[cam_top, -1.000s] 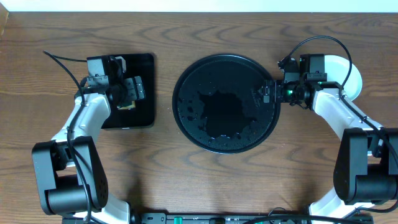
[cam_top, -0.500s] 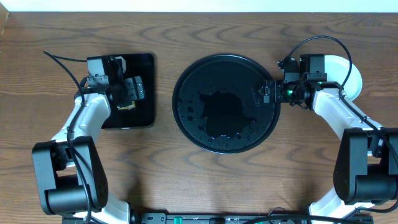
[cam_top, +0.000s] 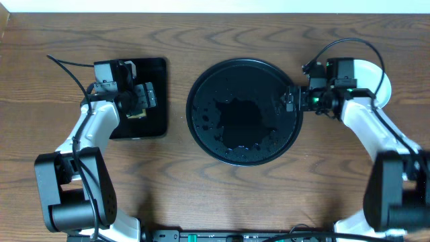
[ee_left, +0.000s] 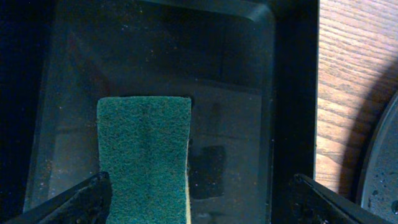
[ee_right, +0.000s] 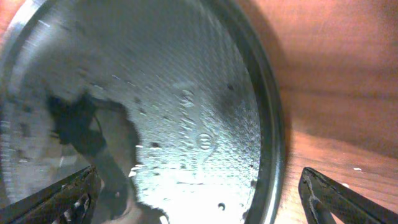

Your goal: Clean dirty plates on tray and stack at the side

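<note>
The round black tray [cam_top: 228,128] lies wet and glossy at the table's centre, with no plate on it. The plates [cam_top: 380,82] show as a pale round shape at the far right, partly hidden behind my right arm. My right gripper [cam_top: 288,99] is open, straddling the tray's right rim. In the right wrist view, the gripper [ee_right: 199,208] has one finger over the wet tray floor [ee_right: 186,112] and the other over bare wood. My left gripper [cam_top: 143,99] is open over the small rectangular tray, well away from the plates.
A black rectangular tray [cam_top: 158,74] sits at the left and holds a green sponge [ee_left: 144,155], which lies between my left fingers [ee_left: 93,198] untouched. The round tray's rim [ee_left: 379,168] shows at that view's right edge. Brown wooden tabletop [cam_top: 215,195] surrounds everything.
My right arm has edged slightly to the right. The left arm, the tray and the sponge have not moved.
</note>
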Controlling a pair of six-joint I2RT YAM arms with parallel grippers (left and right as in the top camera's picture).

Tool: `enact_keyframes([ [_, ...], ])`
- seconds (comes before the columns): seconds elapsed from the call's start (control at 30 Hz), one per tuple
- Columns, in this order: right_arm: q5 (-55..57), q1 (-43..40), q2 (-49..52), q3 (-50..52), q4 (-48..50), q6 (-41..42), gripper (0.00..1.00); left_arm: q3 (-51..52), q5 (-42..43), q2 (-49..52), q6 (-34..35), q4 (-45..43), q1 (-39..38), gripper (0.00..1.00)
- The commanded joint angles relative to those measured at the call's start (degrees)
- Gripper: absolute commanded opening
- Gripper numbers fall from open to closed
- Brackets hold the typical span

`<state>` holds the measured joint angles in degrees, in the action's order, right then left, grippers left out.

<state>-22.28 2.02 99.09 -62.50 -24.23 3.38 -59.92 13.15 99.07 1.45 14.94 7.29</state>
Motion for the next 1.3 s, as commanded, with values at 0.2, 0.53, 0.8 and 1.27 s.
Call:
enact_keyframes([
  [0.2, 0.8, 0.7, -28.1, -0.4, -0.9, -1.4, 0.99, 0.5, -0.3, -0.2, -0.3, 0.0, 0.2, 0.91],
  [0.53, 3.7, 0.6, -59.1, 0.2, -1.3, -18.8, 0.99, 0.5, -0.3, -0.2, -0.3, 0.0, 0.2, 0.91],
  [0.8, 9.7, 0.6, -79.1, 15.8, 2.5, -18.9, 0.99, 0.5, -0.3, -0.2, -0.3, 0.0, 0.2, 0.91],
  [1.27, 10.1, 0.7, -97.2, 54.0, 38.7, -16.0, 0.99, 0.5, -0.3, -0.2, -0.3, 0.0, 0.2, 0.91],
])
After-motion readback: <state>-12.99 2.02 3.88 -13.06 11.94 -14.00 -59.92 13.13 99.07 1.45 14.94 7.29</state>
